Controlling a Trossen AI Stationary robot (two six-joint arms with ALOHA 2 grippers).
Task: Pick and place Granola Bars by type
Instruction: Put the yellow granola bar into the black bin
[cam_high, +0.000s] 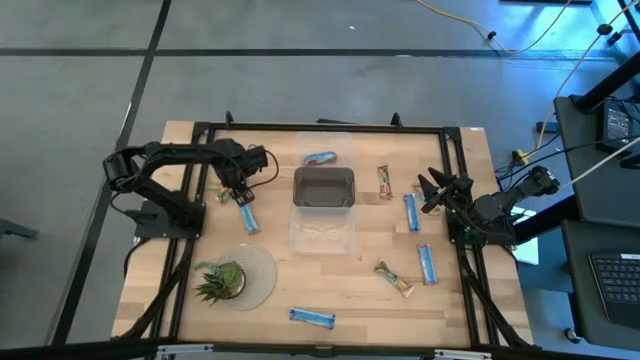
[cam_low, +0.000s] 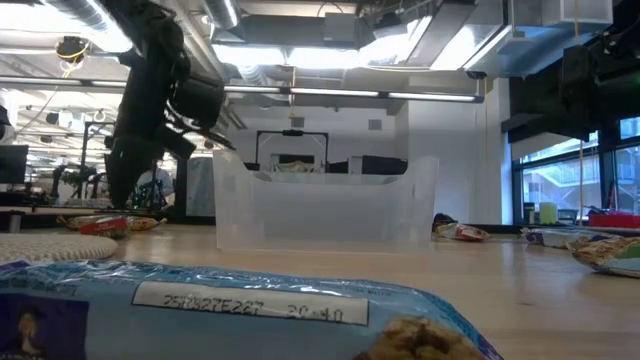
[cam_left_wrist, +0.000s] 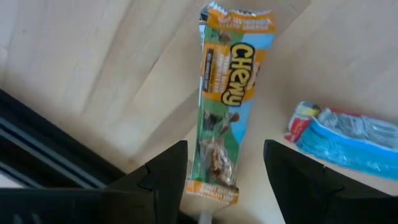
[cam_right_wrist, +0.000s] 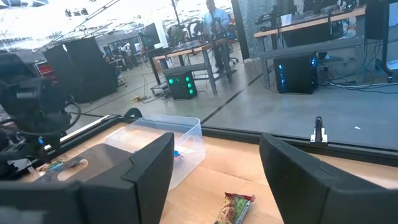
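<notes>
While your left gripper (cam_left_wrist: 225, 152) hangs over the left side of the wooden table (cam_high: 330, 290), its fingers stand half open and grip nothing. They straddle a Chewy bar (cam_left_wrist: 227, 87) lying flat on the wood. The bar's long axis runs in line with the gripper's reach, with one end between the fingertips and the other pointing away. A blue bar (cam_high: 247, 217) lies just beside it, roughly far-to-near across the table.

Your right gripper (cam_high: 432, 190) waits above the right side, its fingers also spread and empty.

Nine granola bars can be counted from above:
- **Mostly blue, five:** the one beside the Chewy bar, two on the right (cam_high: 410, 212) (cam_high: 427, 264) lying far-to-near, and one near the front edge (cam_high: 311, 318) lying crosswise. A blue-and-reddish bar (cam_high: 320, 158) lies crosswise at the clear plastic bin (cam_high: 322, 240).
- **Brown or gold, three:** one (cam_high: 384, 181) lies far-to-near beside the dark tray (cam_high: 323, 187), one (cam_high: 394, 279) lies on a diagonal, and one is partly hidden under your right gripper.
- **The Chewy bar,** which is largely hidden under your left gripper in the overhead view.

One potted plant (cam_high: 220, 280) stands on a round mat (cam_high: 258, 272) at front left.
</notes>
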